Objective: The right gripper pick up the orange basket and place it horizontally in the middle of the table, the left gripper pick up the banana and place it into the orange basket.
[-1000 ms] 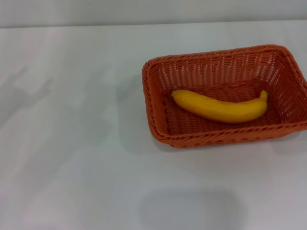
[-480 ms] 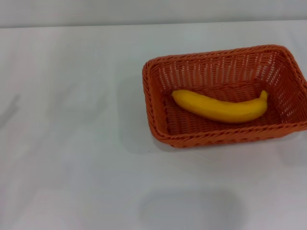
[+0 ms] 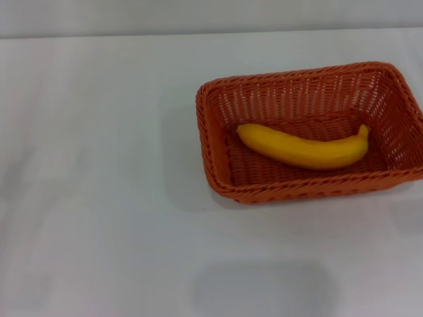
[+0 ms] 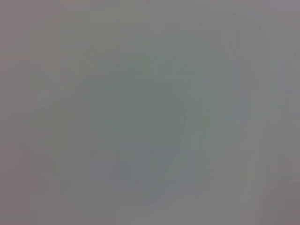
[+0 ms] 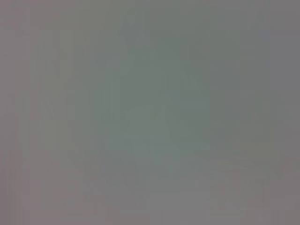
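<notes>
Head view: banana lies lengthwise inside orange basket, at 3 o'clock on table. Neither gripper visible; state cannot be told.

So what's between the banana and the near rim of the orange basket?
In the head view, only the basket's own woven floor and sloping near wall lie between the banana and the near rim of the orange basket. Nothing else sits there.

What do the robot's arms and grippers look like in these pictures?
They cannot be described: neither the left gripper nor the right gripper shows in any view. The head view holds only the white table, the orange basket and the banana lying in it. Both wrist views show just a plain grey blur, with no fingers, cables or markings.
</notes>
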